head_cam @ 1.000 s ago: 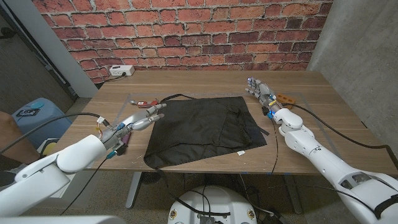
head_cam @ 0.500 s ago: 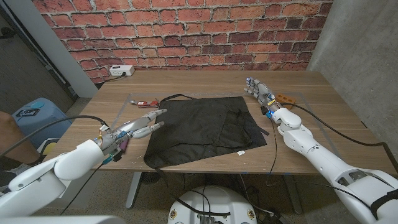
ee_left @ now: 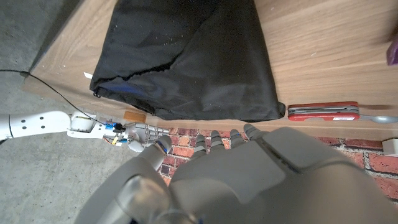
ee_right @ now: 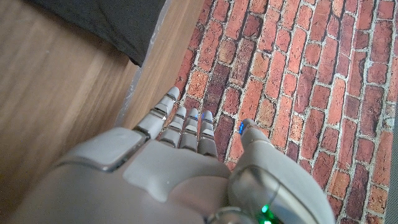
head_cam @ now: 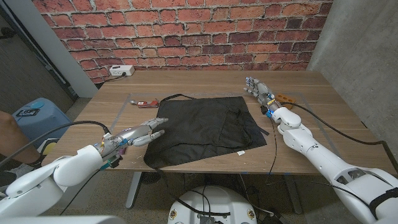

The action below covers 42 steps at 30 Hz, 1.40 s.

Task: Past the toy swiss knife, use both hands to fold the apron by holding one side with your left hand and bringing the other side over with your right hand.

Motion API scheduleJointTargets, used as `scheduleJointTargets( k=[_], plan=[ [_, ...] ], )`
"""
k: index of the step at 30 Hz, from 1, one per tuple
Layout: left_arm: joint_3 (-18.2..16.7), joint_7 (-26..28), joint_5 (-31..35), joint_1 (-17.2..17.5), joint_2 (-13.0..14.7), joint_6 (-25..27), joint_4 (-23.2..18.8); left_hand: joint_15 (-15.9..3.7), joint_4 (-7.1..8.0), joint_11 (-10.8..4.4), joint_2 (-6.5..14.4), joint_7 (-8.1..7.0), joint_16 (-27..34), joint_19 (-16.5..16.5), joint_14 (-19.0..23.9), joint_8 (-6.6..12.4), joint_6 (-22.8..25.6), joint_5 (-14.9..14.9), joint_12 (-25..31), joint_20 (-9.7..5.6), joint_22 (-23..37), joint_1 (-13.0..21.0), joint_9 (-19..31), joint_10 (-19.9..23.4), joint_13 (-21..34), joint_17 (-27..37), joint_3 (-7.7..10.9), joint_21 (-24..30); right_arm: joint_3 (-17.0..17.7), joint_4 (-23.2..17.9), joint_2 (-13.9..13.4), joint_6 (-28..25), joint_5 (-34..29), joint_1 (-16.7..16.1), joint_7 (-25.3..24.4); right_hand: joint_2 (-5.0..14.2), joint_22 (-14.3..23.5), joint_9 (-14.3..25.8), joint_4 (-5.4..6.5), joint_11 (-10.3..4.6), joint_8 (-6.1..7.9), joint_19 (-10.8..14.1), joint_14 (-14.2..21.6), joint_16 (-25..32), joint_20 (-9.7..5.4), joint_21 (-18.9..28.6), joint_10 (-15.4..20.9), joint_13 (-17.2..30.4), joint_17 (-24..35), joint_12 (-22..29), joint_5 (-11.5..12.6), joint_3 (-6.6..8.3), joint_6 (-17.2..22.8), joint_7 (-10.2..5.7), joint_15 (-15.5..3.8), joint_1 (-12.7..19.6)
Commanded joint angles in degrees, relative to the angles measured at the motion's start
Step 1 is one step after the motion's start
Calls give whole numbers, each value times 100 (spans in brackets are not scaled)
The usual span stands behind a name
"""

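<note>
Now, step: approach; neither hand grips the cloth, so the fold has not begun, as I judge it.
Apron: black apron [head_cam: 202, 129] lies spread mid-counter, its near hem close to the counter's front edge; a strap loops off its far left corner.
Knife: red toy swiss knife [head_cam: 147, 102] sits just beyond that corner, apart from the cloth.
Left hand: left hand [head_cam: 140, 132] hovers at the apron's left side, fingers spread, empty, tips close to or just over the hem; contact unclear.
Right hand: right hand [head_cam: 259, 91] is near the far right corner, fingers loosely extended, holding nothing.
Next: left pins its side; right pinches the right edge and carries it across.
Room: bare counter [head_cam: 323, 118] right of the cloth; a brown object [head_cam: 285, 98] lies just beside the right hand.
</note>
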Motion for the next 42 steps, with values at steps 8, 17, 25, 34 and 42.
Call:
scheduleJointTargets(
  k=[8, 17, 25, 34, 42],
  plan=[
    [-78, -207, 689, 237, -133, 55, -134, -168, 9, -163, -140, -181, 129, -1369, -345, 182, 993, -178, 197, 167, 24, -646, 17, 865, -2, 2, -176, 121, -13, 132, 23, 107, -2, 56, 115, -6, 24, 9, -8, -15, -1, 36, -22, 29, -239, -6, -24, 21, 15, 24, 47, 38, 17, -6, -90, 58],
    [-164, -340, 904, 361, -193, 147, -268, -164, 9, -155, -142, -153, 141, -1404, -287, 182, 1183, -182, 185, 187, 26, -649, 20, 981, 1, -1, -203, 132, 17, 56, -35, 114, 10, -19, 101, -3, 24, 9, -5, -12, -1, 31, -32, 29, -235, -9, -24, 21, 12, 26, 47, 39, 14, -6, -94, 58],
    [-188, -364, 1256, 507, -285, 245, -409, -161, 9, -154, -142, -153, 133, -1398, -282, 112, 1104, -183, 119, 191, 27, -650, 20, 885, 1, -2, -218, 146, 46, -3, -98, 134, 17, -78, 103, -4, 25, 9, 1, -8, -2, 29, -36, 32, -234, -11, -23, 20, 12, 27, 45, 35, 11, -13, -91, 51],
    [-266, -237, 1589, 733, -453, 262, -488, -167, 9, -127, -135, -170, 115, -1357, -276, -17, 866, -184, 1, 197, 27, -647, 21, 664, 2, -3, -238, 178, 58, 87, -131, 233, -20, -35, 156, 1, 25, 9, 14, -7, 0, 24, -43, 36, -235, -14, -25, 20, 13, 28, 44, 32, 13, -8, -86, 40],
    [-369, -242, 1673, 823, -530, 163, -488, -157, 8, -119, -130, -165, 109, -1333, -271, -38, 804, -182, -26, 194, 26, -645, 22, 599, 3, -3, -241, 190, -15, 196, -171, 207, -148, 143, 232, 1, 25, 8, 21, 13, -6, 6, -58, 35, -231, -21, -42, 19, 12, 23, 43, 31, -7, -20, -83, 34]
  ],
)
